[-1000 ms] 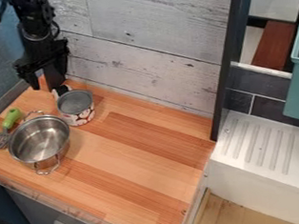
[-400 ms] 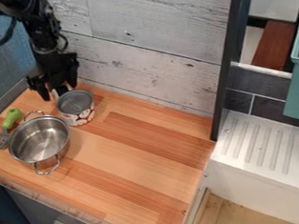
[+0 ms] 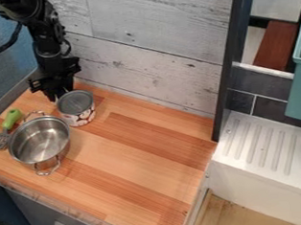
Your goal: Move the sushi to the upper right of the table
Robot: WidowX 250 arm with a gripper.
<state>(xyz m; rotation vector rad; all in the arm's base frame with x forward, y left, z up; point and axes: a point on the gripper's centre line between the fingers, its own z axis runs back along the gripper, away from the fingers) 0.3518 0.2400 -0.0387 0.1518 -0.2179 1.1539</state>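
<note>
Black gripper [image 3: 54, 93] was low over the wood counter [image 3: 136, 158], just up-left of the patterned can [image 3: 77, 107]. Jaws: couldn't tell how far open, or whether they had hold of anything. Small black-and-white piece, apparently the sushi [image 3: 60, 90], sat just behind the can, mostly hidden by the gripper. Steel two-handled pot [image 3: 39, 141] was just down-left of the can, green-handled spatula [image 3: 12, 118] farther out that way. White ribbed drainboard [image 3: 261, 143] was well right of the can, teal bin [image 3: 298, 93] also well right.
</note>
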